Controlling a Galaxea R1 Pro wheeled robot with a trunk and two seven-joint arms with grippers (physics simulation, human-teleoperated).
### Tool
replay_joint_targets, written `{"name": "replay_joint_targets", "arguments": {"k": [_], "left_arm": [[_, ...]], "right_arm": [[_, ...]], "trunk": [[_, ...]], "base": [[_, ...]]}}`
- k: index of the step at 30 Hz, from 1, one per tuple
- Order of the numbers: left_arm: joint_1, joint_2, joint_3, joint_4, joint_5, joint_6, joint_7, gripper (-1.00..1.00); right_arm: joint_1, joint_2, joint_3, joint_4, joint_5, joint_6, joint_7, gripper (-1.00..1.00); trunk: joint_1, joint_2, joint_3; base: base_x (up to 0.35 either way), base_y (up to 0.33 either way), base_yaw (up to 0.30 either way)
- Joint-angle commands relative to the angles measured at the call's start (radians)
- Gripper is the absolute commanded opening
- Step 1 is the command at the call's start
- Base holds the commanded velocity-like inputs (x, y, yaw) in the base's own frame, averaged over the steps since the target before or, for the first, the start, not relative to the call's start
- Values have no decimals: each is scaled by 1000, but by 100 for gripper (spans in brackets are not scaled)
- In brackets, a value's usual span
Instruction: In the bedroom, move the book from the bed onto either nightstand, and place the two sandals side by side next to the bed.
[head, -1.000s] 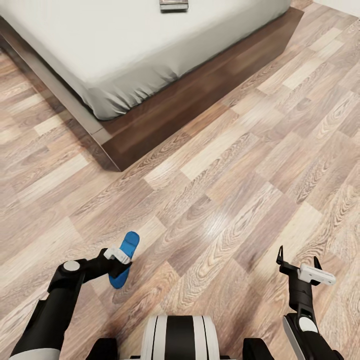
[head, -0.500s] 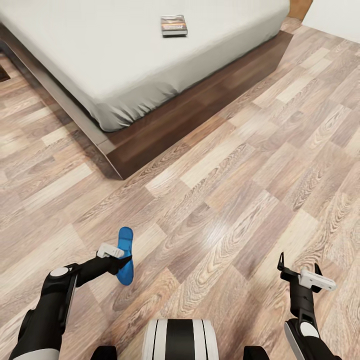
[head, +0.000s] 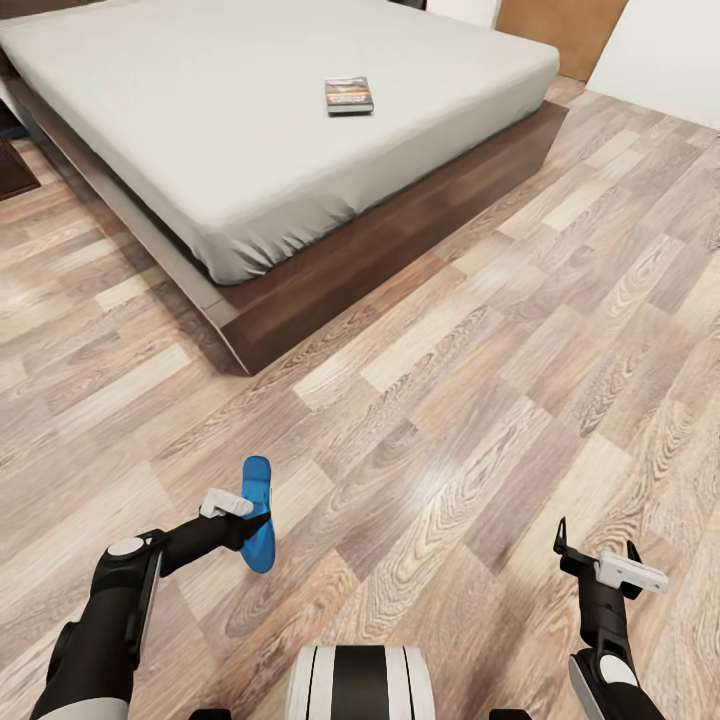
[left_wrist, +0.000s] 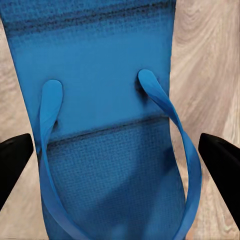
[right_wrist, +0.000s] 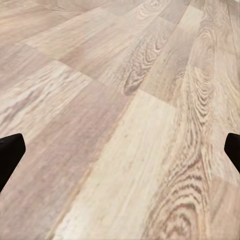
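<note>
You have one blue sandal (head: 258, 513) in sight, down near the robot on the left, with two straps showing on it in the left wrist view. There is one book (head: 348, 95), lying far off on the one bed (head: 250, 130). Two grippers count up: the left gripper (head: 245, 525) at the sandal and the right gripper (head: 594, 536) near right.
</note>
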Motion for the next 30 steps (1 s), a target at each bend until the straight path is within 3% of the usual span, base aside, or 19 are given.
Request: {"name": "replay_joint_targets", "arguments": {"k": [1,3,7,30], "left_arm": [[-1,-1,22,-1,-5,8,-7,-100],[-1,-1,56,-1,-6,8,-7,-100],[-1,-1,78,-1,-6,8,-6,-100],[-1,-1,82,0,-6,7,11,-100]], "right_arm": [[0,0,1,1,-1,-3,-3,100],[0,0,1,2,0,-3,-3,100],[0,0,1,3,-1,-3,-3,100],[0,1,1,54,1,-4,-2,100]], "trunk": [[-1,0,3],[-1,0,11],[-3,1,27],[-14,7,116]], "base": [[0,0,0],[0,0,0],[0,0,0],[0,0,0]]}}
